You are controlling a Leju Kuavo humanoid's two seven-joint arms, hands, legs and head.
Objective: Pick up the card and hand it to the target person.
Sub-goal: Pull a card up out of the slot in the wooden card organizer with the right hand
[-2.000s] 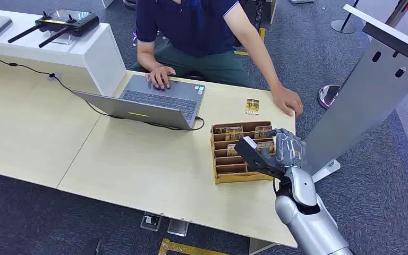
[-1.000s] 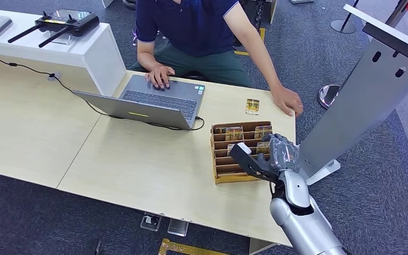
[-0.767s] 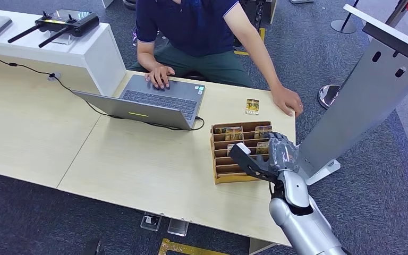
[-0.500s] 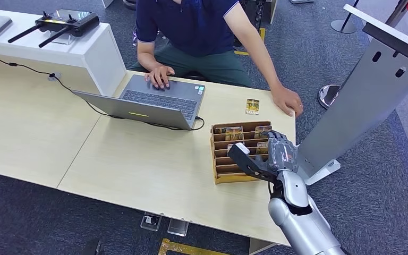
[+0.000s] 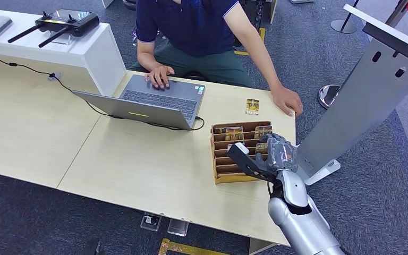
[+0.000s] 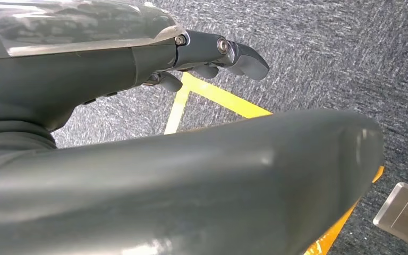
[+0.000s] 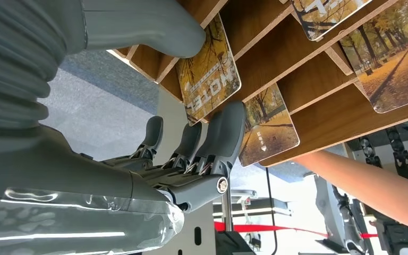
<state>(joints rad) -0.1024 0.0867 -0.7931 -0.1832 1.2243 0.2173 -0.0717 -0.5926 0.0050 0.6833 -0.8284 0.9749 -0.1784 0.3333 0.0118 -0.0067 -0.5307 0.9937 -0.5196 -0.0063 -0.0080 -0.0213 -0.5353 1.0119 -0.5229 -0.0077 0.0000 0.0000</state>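
A wooden slotted card box (image 5: 228, 175) stands near the table's right end with several autumn-photo cards in it. My right hand (image 5: 279, 151) is down on the box's right side. In the right wrist view its thumb (image 7: 154, 26) and fingers (image 7: 223, 133) are still apart around one card printed HOTEL (image 7: 210, 74), which still sits in its slot. That card (image 5: 262, 147) peeks out beside the hand. The person (image 5: 202, 26) sits across the table, one hand (image 5: 288, 101) flat near the corner. My left hand (image 6: 202, 159) hangs over the carpet, holding nothing.
A single card (image 5: 252, 107) lies on the table between the box and the person's hand. An open laptop (image 5: 154, 101) sits left of the box. A grey slanted stand (image 5: 361, 90) rises just right of the table edge, close to my right arm.
My right hand slid a little left and lower onto the box two seconds ago, then held nearly still. The person and the cards on the table stayed put.
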